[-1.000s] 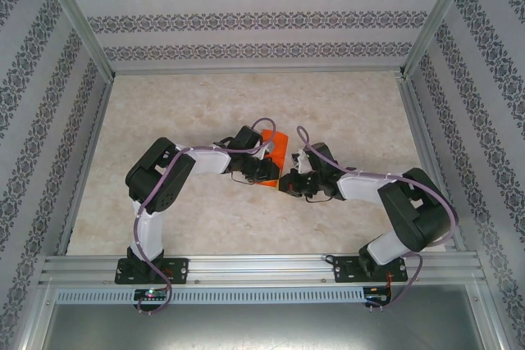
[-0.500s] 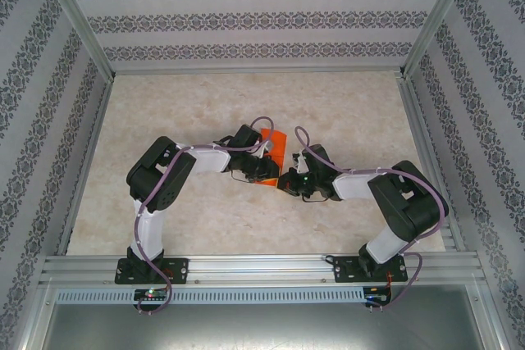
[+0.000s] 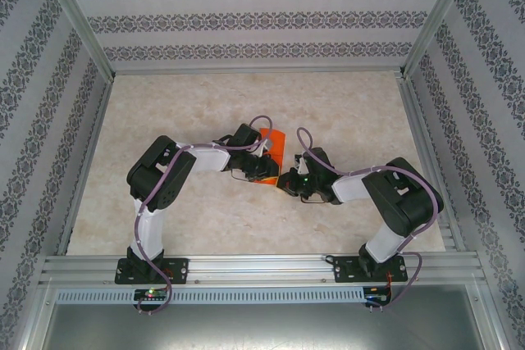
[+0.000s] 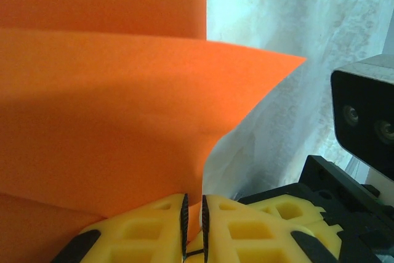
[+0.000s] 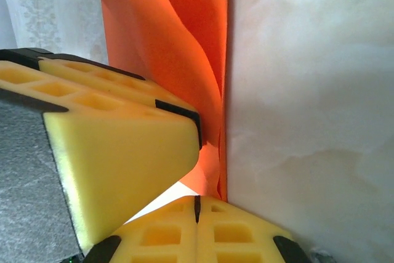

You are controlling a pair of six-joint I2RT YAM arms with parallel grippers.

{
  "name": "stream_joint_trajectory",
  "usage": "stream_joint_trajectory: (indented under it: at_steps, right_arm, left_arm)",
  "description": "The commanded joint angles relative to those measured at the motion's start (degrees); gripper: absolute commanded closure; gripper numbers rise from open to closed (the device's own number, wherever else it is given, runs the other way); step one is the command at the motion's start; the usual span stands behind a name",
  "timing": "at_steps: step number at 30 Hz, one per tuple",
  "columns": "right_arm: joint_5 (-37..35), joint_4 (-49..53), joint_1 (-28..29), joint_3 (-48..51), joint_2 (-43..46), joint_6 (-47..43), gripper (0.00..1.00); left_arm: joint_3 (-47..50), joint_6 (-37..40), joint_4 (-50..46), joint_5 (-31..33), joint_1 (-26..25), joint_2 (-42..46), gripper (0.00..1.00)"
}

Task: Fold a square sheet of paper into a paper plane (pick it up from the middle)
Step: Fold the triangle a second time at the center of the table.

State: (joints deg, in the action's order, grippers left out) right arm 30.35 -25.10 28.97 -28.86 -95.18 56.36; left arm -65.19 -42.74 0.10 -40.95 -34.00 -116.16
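We see left gripper (image 4: 193,209) pinched almost shut on edge of folded paper (image 4: 111,121); right gripper (image 5: 197,209) fully shut, tips touching paper's corner, hold there unclear to us.

No lettering could be read, patterned wallpaper (image 3: 246,22) behind the table (image 3: 205,104) bore only ornamental bands, square sheet of paper (image 4: 92,121) on that table was plain, unprinted orange.

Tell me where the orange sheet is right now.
In the top view the orange sheet sits mid-table, pinched in the left gripper, with the shut right gripper beside its near edge.
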Motion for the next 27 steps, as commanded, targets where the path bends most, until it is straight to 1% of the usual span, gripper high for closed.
stream_joint_trajectory:
  at_steps: [1,4,11,19,27]
  right_arm:
    - [-6.7,3.9,-1.5,0.4,-1.1,0.8,1.00]
    - [-8.2,5.9,-1.7,0.7,-0.7,0.8,1.00]
    - [-8.1,5.1,-2.2,1.8,-2.4,0.9,1.00]
    - [-7.8,5.6,-2.2,2.0,-3.0,0.0,1.00]
    - [-6.9,5.1,-2.3,2.1,-3.6,-0.4,1.00]
  left_arm:
    - [1.2,-0.7,-1.8,1.6,0.6,-3.3,0.81]
    - [1.6,-2.7,0.4,0.7,1.1,-3.2,0.81]
    - [2.4,-7.2,5.0,-1.4,2.4,-3.0,0.81]
    - [1.0,-7.7,3.7,-0.4,3.5,-2.7,0.82]
    - [-1.9,-4.5,-1.1,1.5,4.5,-3.8,0.82]
